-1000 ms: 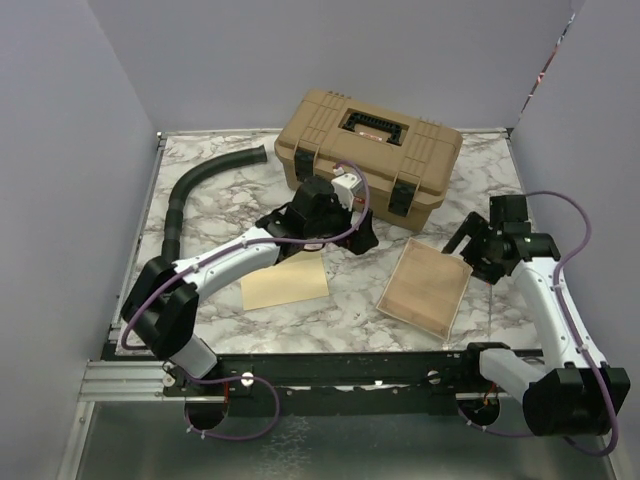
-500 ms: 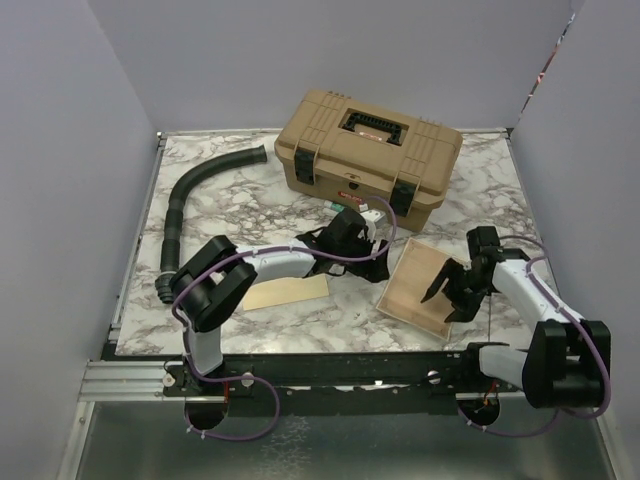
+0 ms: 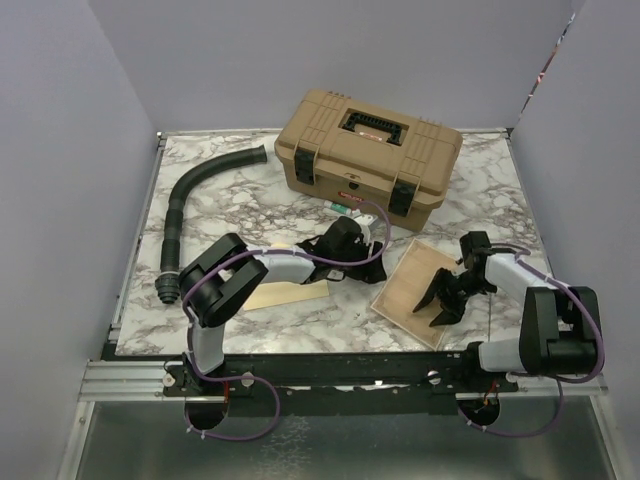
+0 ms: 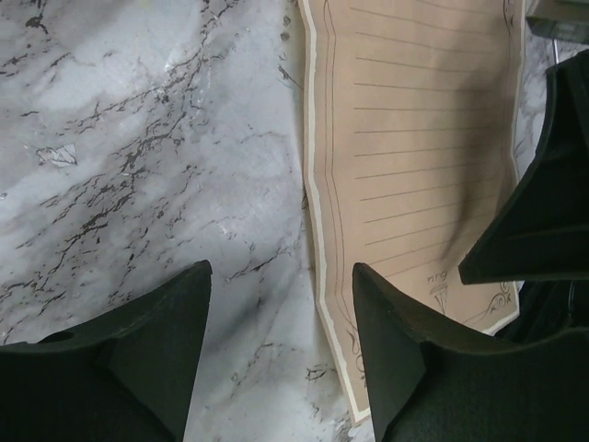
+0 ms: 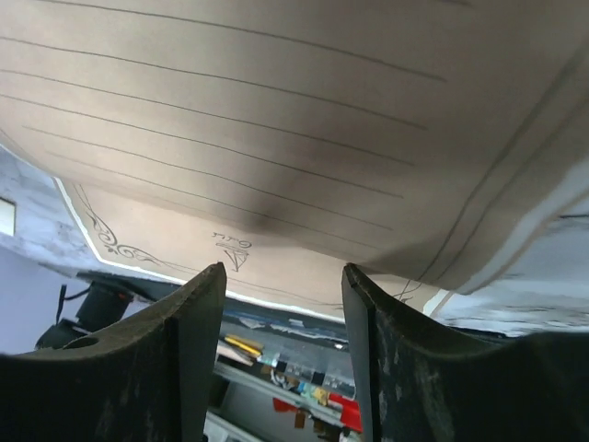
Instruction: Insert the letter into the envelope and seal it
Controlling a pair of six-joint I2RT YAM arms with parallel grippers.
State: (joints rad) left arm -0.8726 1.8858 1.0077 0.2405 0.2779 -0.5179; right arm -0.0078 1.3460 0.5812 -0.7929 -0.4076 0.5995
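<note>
Letter: brownish-tan lined paper sheet, between both grippers.
Left gripper: released, straddling its left edge.
Right gripper: released, at near-right edge.
Room: marble table leftward.

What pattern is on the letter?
Letter: tan, ruled lines, pale scrolled border; left wrist view.

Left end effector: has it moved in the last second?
Yes. The left end effector has come away from the toolbox's front, nearer and rightward, to the letter's left edge.
</note>
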